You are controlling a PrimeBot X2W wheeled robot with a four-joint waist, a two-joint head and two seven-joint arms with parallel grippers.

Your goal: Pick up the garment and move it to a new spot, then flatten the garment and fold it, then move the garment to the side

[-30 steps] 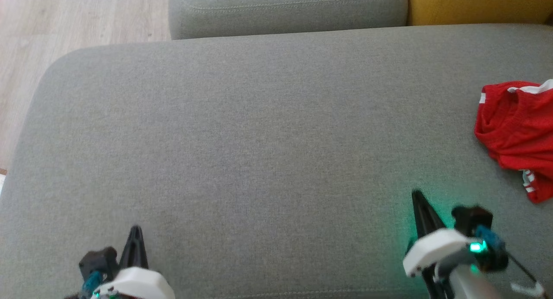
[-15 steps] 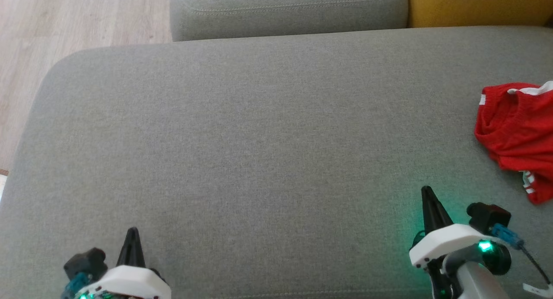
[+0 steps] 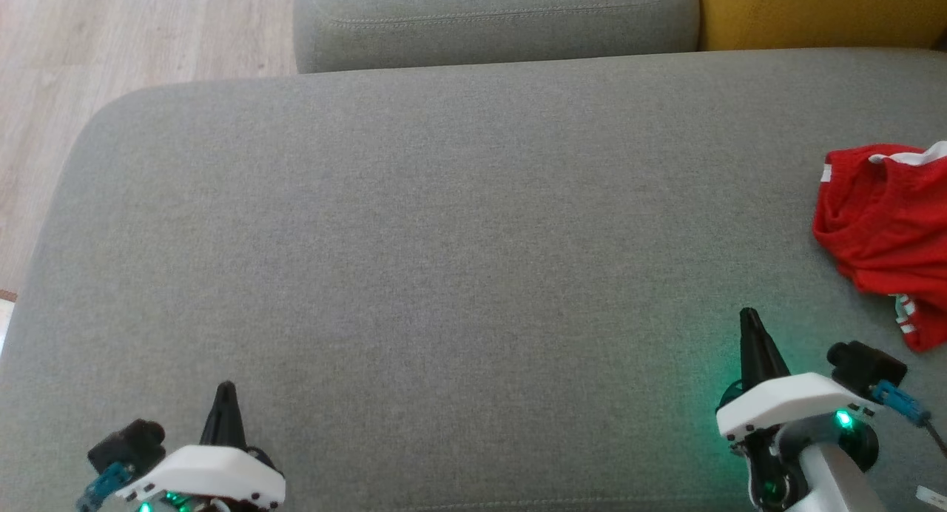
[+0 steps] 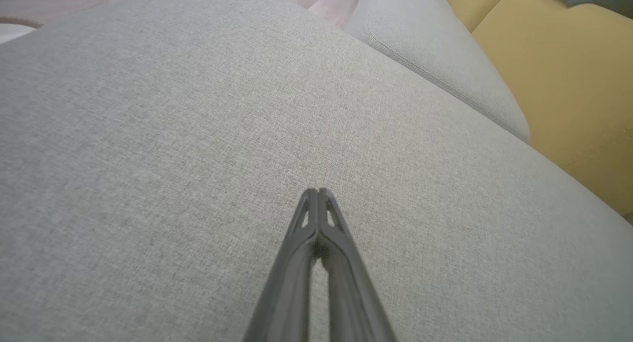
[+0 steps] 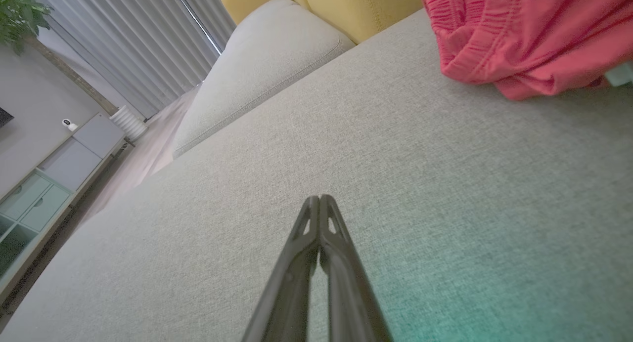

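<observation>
The garment (image 3: 884,227) is a crumpled red piece with white trim, lying at the right edge of the grey cushion (image 3: 444,223); it also shows at the upper right of the right wrist view (image 5: 524,40). My right gripper (image 3: 749,316) hovers low over the cushion, to the left of and nearer than the garment, apart from it, its tips pressed together (image 5: 319,198) on nothing. At the lower left my left gripper (image 3: 226,388) is shut as well, its tips (image 4: 316,191) touching over bare cushion.
A second grey cushion (image 3: 492,16) lies beyond the big one, with a yellow cushion (image 3: 821,9) to its right. Wooden floor (image 3: 111,46) shows past the cushion's left edge. A cabinet (image 5: 44,184) and curtains (image 5: 143,40) stand far off.
My right gripper has moved right and a little farther out, toward the garment. The left gripper has barely moved from its place. The garment lies as before.
</observation>
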